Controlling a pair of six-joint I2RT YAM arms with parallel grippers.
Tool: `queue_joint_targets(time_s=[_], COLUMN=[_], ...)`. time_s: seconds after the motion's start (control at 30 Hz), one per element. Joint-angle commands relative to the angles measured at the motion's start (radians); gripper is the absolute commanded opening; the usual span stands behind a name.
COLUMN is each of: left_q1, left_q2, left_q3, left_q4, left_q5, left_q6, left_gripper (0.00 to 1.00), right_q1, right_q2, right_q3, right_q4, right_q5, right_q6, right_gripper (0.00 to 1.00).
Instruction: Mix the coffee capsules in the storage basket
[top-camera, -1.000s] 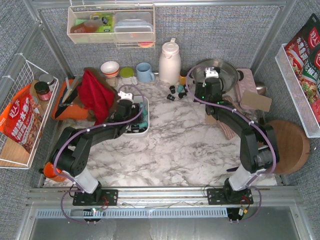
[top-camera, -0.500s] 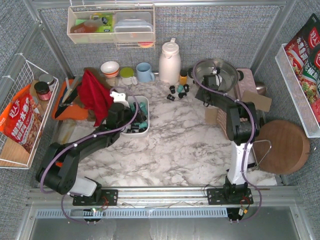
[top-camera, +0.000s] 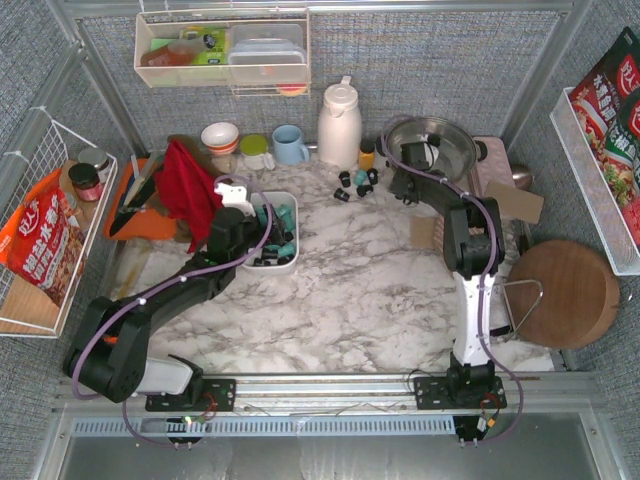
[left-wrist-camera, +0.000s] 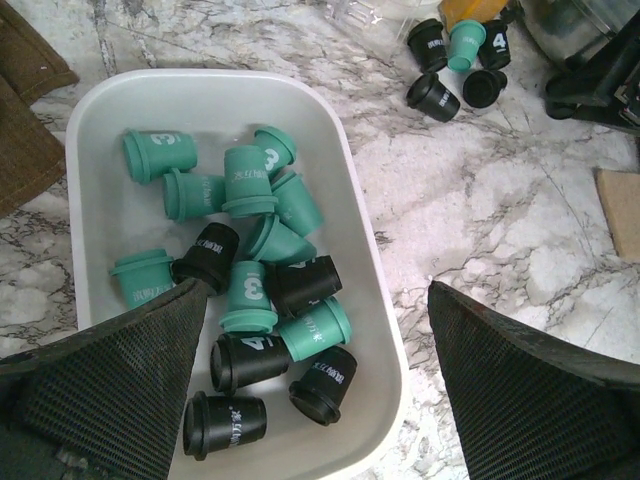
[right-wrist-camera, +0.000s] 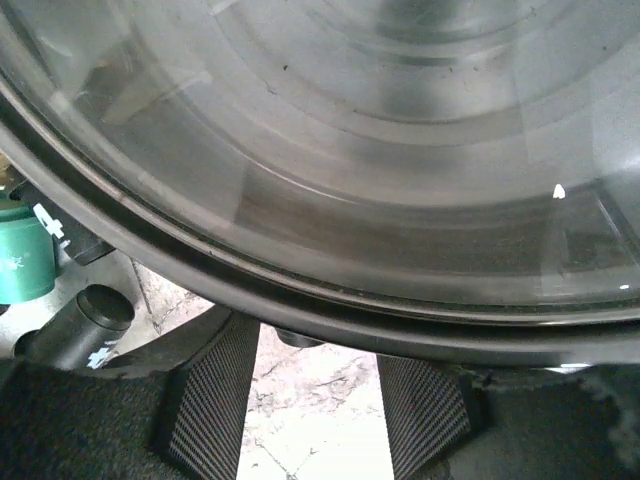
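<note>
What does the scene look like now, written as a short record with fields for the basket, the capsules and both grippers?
storage basket: white, on the marble table
coffee capsules: teal and black, lying jumbled inside the basket
loose capsules: small cluster on the table outside the basket, mostly black, one teal
left gripper: open, above the basket, holding nothing
right gripper: at the rim of the glass lid; whether it grips cannot be told

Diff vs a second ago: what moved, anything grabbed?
Left gripper opened wide above the white plastic storage basket, edging left as its elbow swung outward. Right gripper moved down at the glass-lidded metal pan, close to the table top. Nothing visibly grabbed. Basket and loose teal and black coffee capsules unmoved.
</note>
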Motion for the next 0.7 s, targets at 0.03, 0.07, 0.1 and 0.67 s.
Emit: queue_joint_targets(time_s=[0.03, 0.07, 0.1, 0.67], left_q1=[0.0, 0.001, 0.001, -0.001], left_q2=[0.005, 0.006, 0.004, -0.06], left_q3=[0.003, 0.002, 0.001, -0.069], left_q4=[0.046, 0.045, 0.045, 0.147], left_q5=[0.025, 0.028, 0.03, 0.109], left_q6=[-0.002, -0.003, -0.004, 0.094], left_gripper=[0.99, 0.99, 0.99, 0.99], right_q1=[-0.001, 0.0, -0.001, 0.08], right_q2=[0.055, 0.061, 0.066, -0.258], right_q3=[0.107, 0.121, 0.128, -0.239], right_q4=[-0.125, -0.136, -0.142, 0.05], right_q5=[0.008, 0.006, 0.004, -0.085], right_q6=[-0.015, -0.016, -0.017, -0.206], right_gripper=[0.49, 0.46, 0.41, 0.17])
